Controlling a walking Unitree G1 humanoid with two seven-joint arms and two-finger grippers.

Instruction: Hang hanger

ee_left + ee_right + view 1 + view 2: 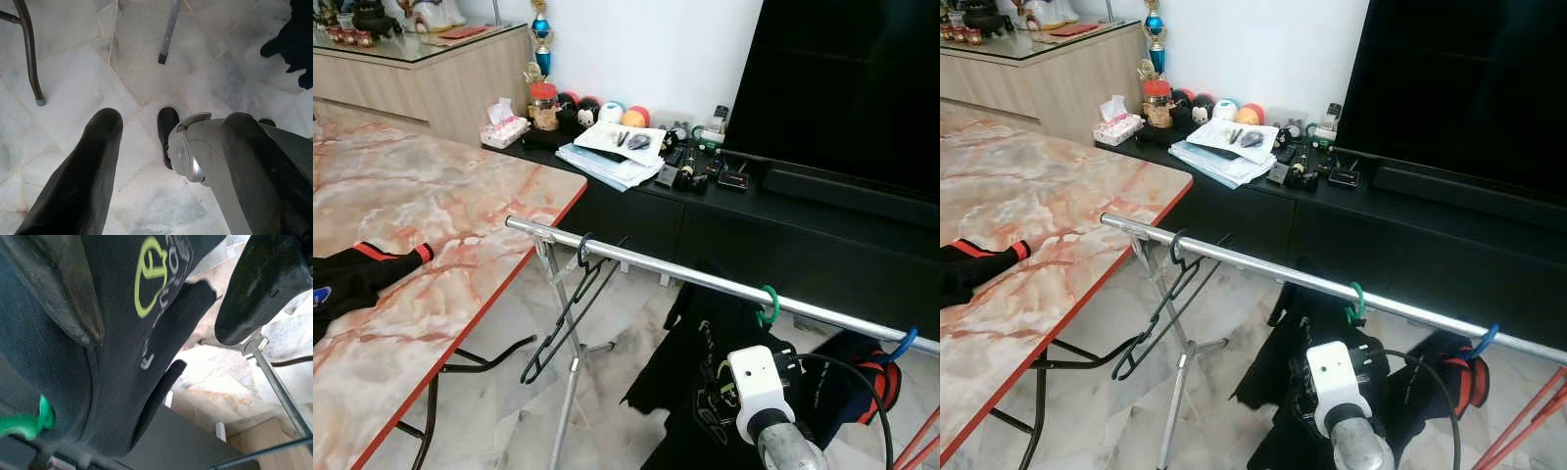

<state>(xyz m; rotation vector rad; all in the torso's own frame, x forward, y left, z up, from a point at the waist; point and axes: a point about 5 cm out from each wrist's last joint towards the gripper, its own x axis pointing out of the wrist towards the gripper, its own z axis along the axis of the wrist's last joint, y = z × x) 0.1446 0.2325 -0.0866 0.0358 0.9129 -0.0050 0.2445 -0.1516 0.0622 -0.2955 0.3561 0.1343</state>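
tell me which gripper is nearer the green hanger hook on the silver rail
Right. The right gripper is open right beside the green hanger hook, against its black shirt; the left gripper hangs low over the floor.

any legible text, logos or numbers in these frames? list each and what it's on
Nothing reads cleanly.
Black shirt on the green hanger: yellow-green emblem and pale lettering, cut off and at an angle, not readable.
Papers on the TV console: print too small.
Tissue box: pattern only, no legible label.
Jar and trophy: too small to read.
Black garment on the table: blue patch at the frame edge, unreadable.
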